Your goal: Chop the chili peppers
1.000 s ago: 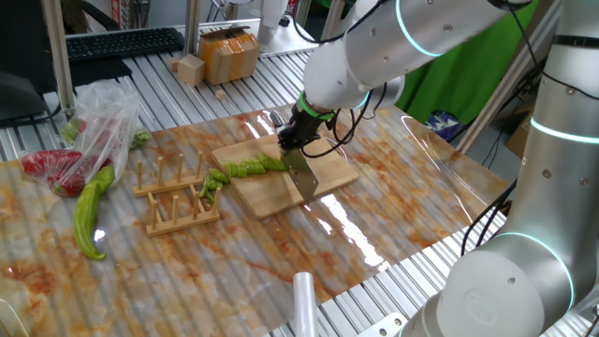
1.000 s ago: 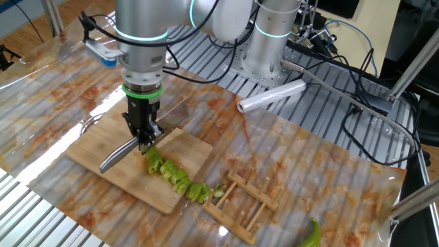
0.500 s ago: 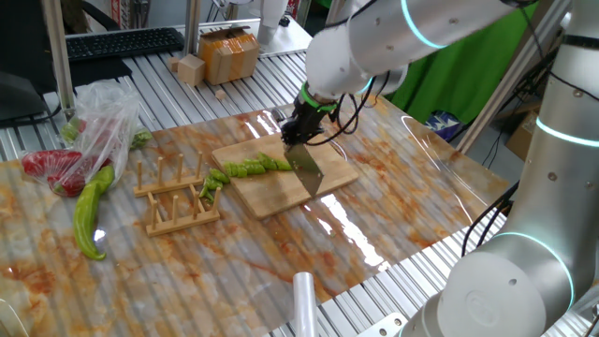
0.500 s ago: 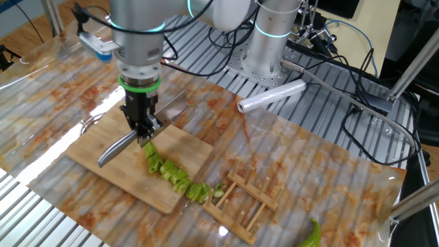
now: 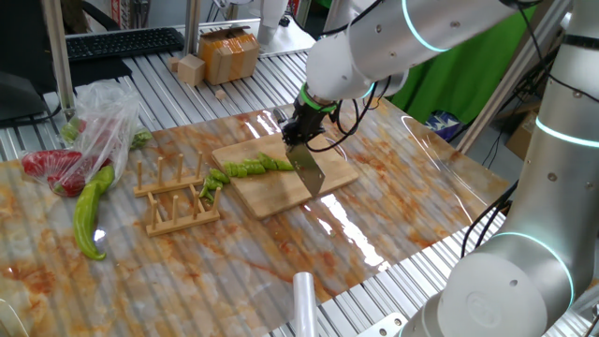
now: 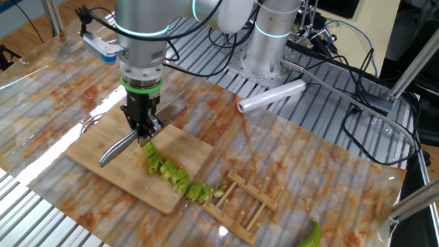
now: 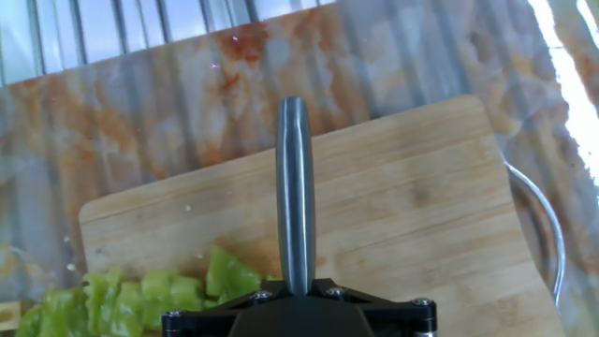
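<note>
In the hand view, the knife (image 7: 295, 197) is seen edge-on, its handle clamped between the closed fingers of the gripper (image 6: 144, 129) — the blade held just above the bamboo cutting board (image 7: 412, 225). Beside it on the board lies the chili pepper (image 6: 175, 177), already cut into a row of short green chunks that trails toward the wooden rack (image 6: 243, 202). The chopping step is judged to be under way, the blade raised between cuts. Next, the blade would need to be lined up over any uncut stretch and pressed straight down. Farther off lie a paler curved pepper (image 5: 91, 208) and a plastic bag (image 5: 98, 126).
</note>
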`<state>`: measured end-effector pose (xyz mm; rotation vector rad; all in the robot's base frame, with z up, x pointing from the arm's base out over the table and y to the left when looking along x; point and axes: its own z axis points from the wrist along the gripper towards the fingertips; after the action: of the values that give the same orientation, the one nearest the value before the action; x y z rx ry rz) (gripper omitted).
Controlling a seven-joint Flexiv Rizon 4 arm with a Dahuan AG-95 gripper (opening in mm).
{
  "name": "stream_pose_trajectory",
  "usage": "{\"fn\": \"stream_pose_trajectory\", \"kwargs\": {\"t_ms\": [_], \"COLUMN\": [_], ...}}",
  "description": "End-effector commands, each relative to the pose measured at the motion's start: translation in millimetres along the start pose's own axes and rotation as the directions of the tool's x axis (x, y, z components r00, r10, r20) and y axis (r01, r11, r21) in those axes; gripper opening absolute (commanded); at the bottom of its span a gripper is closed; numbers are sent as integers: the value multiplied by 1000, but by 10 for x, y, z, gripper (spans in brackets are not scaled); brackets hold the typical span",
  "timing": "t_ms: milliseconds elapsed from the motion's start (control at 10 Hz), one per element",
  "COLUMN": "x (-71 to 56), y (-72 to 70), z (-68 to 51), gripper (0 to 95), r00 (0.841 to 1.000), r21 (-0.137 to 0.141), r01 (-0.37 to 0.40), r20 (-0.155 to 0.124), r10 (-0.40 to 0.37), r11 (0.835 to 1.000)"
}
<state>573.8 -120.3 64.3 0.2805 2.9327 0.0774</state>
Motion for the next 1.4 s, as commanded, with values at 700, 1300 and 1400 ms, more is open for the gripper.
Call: {"fn": "stream_pose_trajectory", "kwargs": {"t_ms": [700,1300,1400], "x": [101,111,104], "y": [-126,-134,-138], "z": [89,314,269], "gripper": [0,0,0], "r00": [1000,998,999], "r21": [2,-16,-13], "r01": [15,10,17], "r20": [14,58,44], "r10": [-15,-10,-16], "r11": [1000,1000,1000]}}
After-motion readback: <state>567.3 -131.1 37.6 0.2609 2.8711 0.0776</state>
